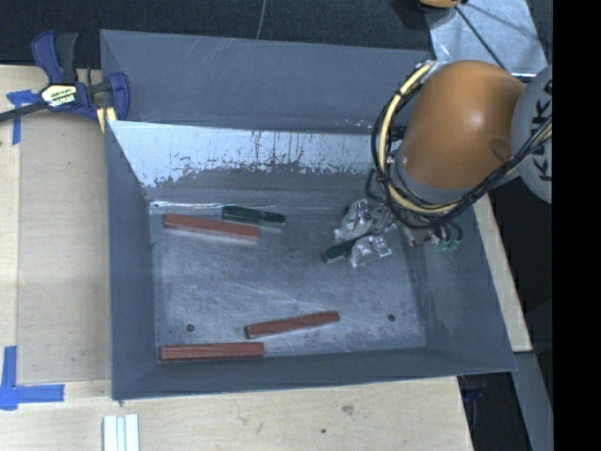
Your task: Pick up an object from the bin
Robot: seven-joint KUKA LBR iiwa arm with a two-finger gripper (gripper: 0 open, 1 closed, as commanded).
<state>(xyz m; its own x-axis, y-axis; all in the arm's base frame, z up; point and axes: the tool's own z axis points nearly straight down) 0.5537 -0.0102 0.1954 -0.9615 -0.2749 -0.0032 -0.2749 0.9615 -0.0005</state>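
The grey metal bin (pixel 282 83) has a flat floor and slanted walls. The arm comes in from the right, and a big round orange cover (pixel 465 125) sits on its wrist, with black and yellow cables (pixel 383 148) looped around it. Below the cover, the shiny gripper (pixel 368 236) is down low on the right side of the bin floor, a bit toward the far wall. A small dark green piece (pixel 334 253) lies right at the tip of the gripper. It pokes out to the left and a little to the near side. Its right end is tucked in by the metal parts of the tip, so it looks like it is touching them. I cannot tell if the gripper is open or closed, or if it is pinching the green piece. The other things are all well apart from the gripper. On the far left of the floor lies a long dark green stick (pixel 254 216), and just beside it, on its near side, is a far red-brown stick (pixel 211 226). Close to the near wall lie two more. The middle red-brown stick (pixel 292 324) is tilted a little, and the near red-brown stick (pixel 211 350) lies flat to its left, along the near edge of the floor.
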